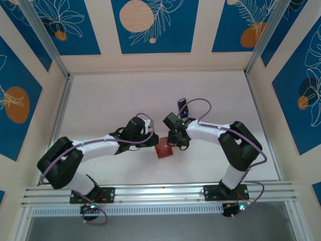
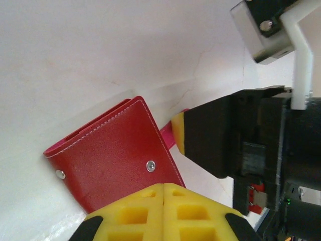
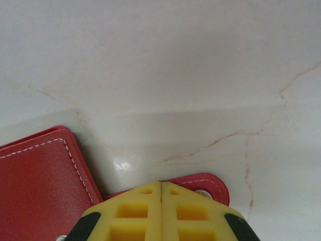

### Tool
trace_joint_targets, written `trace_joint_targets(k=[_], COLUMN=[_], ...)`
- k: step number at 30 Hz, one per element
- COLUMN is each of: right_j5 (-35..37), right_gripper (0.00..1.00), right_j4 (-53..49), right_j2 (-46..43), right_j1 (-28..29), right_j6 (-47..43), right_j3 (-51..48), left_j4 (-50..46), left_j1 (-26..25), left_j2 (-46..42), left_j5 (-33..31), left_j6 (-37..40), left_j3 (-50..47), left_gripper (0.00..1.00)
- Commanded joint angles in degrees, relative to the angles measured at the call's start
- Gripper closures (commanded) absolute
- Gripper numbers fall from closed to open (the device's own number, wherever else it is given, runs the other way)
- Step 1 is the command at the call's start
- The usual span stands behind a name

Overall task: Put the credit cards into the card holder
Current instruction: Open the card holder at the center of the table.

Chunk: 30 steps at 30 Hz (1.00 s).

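Card holder [image 1: 163,150] is lying closed at mid-frame in the top view, between both grippers. Its snap tab [image 3: 211,182] is pointing toward frame right, reaching under the right gripper [image 3: 160,188], so the long axis is running left to right. Left gripper [image 2: 164,188] is sitting at its opposite edge. Both jaws are pressing shut; any pinch on the tab is unclear. One blue credit card [image 1: 182,107] is showing above the right arm.

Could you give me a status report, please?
Left end effector shut at wallet; right end effector shut at its tab. Wallet folded, unsnapped. Blue card farther back.
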Motion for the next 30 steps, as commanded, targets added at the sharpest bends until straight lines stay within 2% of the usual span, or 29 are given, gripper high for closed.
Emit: trace_joint_targets(k=[1, 5, 16, 30], right_j5=[-2.63, -4.11, -6.55, -11.82], right_gripper=[1.00, 1.00, 1.00, 1.00], right_j4=[2.04, 2.95, 3.77, 6.49], right_j2=[1.61, 1.11, 0.56, -2.06], right_j1=[-0.70, -1.62, -2.73, -2.65], right_j6=[0.87, 0.39, -0.09, -1.50], right_j3=[-2.68, -3.54, -3.71, -4.64], left_j4=[-10.69, -11.35, -6.55, -2.73], left_j1=[-0.57, -0.54, -1.54, -3.05], left_j2=[-1.57, -0.63, 8.60, 12.90], left_j5=[-5.43, -5.56, -2.50, -2.14], left_j6=[1.88, 2.12, 1.53, 0.45], left_j3=[0.98, -0.18, 2.49, 2.48], left_gripper=[1.00, 1.00, 1.00, 1.00])
